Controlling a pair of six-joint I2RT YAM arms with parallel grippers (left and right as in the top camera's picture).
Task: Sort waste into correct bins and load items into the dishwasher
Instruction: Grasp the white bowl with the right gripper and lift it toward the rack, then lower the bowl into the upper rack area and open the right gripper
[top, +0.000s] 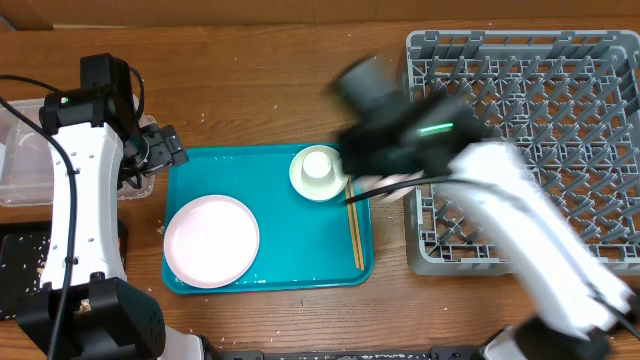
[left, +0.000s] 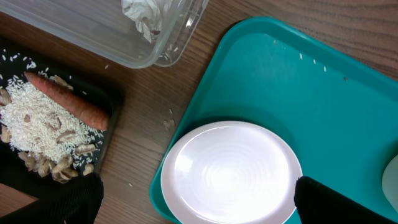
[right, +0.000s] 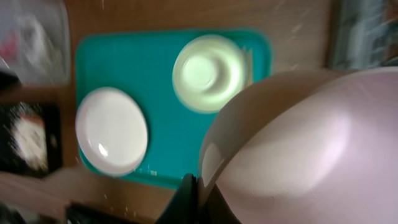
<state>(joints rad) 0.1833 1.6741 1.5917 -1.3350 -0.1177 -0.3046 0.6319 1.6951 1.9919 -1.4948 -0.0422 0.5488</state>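
Your right fingers (right: 186, 200) pinch the rim of a pale-pink bowl (right: 298, 149), which shows best from the right wrist. Overhead, that arm is a blur at the dish rack (top: 560, 90). Your left fingers (left: 326, 202) stand wide near the white plate (left: 230, 171) on the teal tray (left: 311, 81). Only the left wrist clearly shows the carrot (left: 68, 102) lying on rice (left: 31, 121) in the black tray (left: 93, 92), beside the clear tub (left: 81, 31) on the counter (left: 186, 81).

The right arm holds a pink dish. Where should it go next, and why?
Probably swing right and lower the dish between the rack's pegs. The right gripper is shut on the dish, held up off the tray, and the rack sits just beside it.
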